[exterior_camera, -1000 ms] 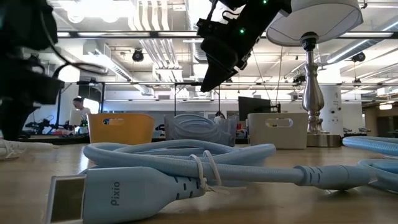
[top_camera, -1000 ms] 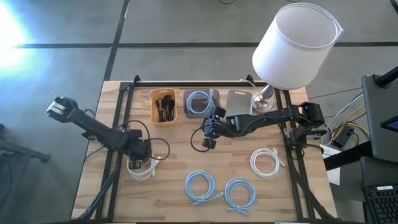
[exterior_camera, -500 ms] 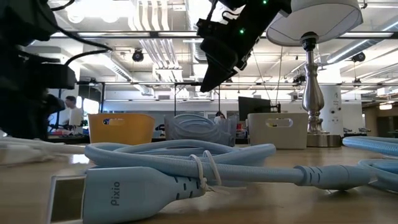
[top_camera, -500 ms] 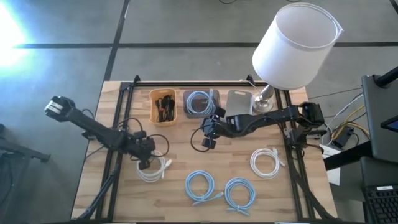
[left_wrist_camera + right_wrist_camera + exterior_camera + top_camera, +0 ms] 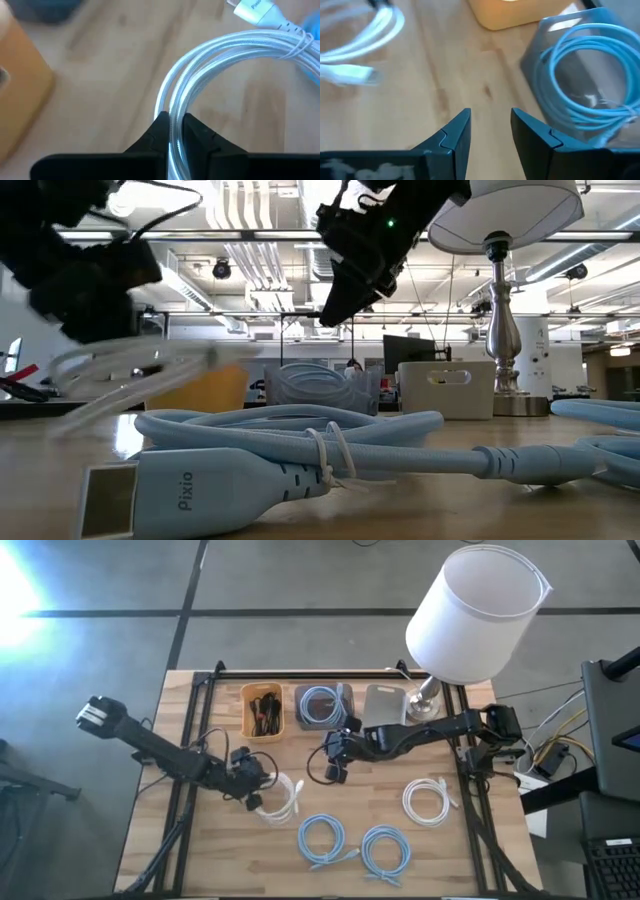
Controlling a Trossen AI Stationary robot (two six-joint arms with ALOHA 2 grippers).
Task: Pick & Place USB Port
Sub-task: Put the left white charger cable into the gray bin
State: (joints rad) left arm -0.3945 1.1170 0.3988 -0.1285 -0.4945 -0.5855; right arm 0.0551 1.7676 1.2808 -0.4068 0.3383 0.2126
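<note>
Gripping a coiled white cable [image 5: 281,802], the left gripper [image 5: 252,776] had its fingers [image 5: 159,131] closed on it, just above the wooden worktop [image 5: 380,795] near the middle. The right gripper [image 5: 334,757] hung with fingers [image 5: 454,133] open near a clear box [image 5: 580,80] holding a blue cable. Only the low view showed the ceiling lights.

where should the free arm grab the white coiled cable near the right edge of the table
Take the white coiled cable on a bare arc of its loop, coming straight down from above with one finger inside the ring and one outside. It lies flat on the table, so the sides offer nothing to pinch. The right gripper is open and unloaded.
</note>
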